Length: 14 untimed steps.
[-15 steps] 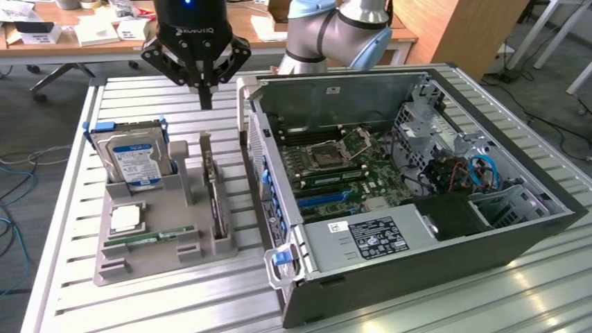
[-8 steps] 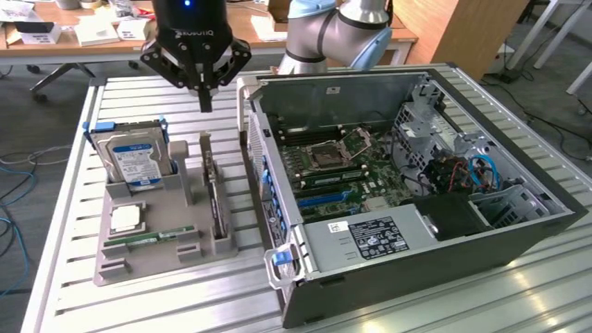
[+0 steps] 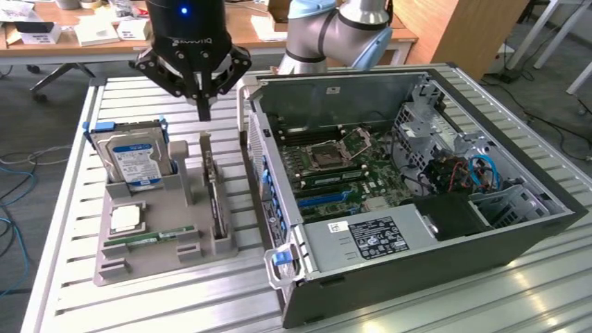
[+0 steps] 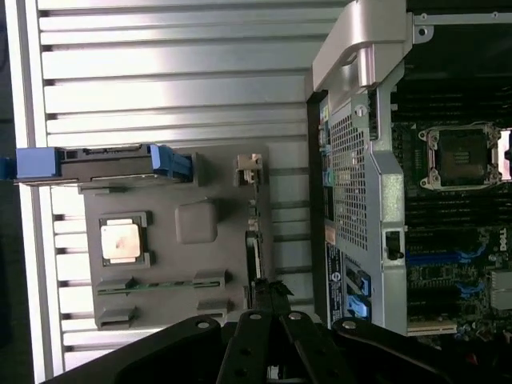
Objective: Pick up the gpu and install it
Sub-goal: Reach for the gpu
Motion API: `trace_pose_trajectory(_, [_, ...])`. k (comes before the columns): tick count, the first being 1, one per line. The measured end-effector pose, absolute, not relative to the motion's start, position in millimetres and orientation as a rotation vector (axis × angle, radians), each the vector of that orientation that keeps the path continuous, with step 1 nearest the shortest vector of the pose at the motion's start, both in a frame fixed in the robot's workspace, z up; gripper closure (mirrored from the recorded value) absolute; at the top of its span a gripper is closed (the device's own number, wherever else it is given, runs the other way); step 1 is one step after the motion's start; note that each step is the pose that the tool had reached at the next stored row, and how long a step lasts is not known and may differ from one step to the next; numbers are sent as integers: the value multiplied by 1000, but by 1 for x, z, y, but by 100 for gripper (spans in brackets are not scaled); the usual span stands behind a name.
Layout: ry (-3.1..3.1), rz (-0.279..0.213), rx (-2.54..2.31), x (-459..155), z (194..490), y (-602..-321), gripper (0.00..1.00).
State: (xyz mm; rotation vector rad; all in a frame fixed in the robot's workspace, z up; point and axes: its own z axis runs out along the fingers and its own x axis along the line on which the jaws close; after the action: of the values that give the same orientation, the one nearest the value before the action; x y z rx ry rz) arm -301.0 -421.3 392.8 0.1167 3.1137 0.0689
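Slatted silver aluminium table (image 3: 120,298), long brown wooden desk (image 3: 242,15) behind, white boxes (image 3: 97,31) on it, tall wooden cabinet panel (image 3: 458,31), grey floor (image 3: 37,118), loose blue cables (image 3: 14,180) at the exterior view's left

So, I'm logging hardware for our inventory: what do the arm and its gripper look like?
The arm has silver-grey tube sections with light blue joint caps. The gripper is black: a round body with a small blue light lit and white lettering, tapering into angular black linkages with visible bolts leading to slim jaws.
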Motion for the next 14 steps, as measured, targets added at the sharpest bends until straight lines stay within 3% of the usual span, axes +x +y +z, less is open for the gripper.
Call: trace_pose_trajectory(14, [3114, 69, 117, -308, 393, -445, 89])
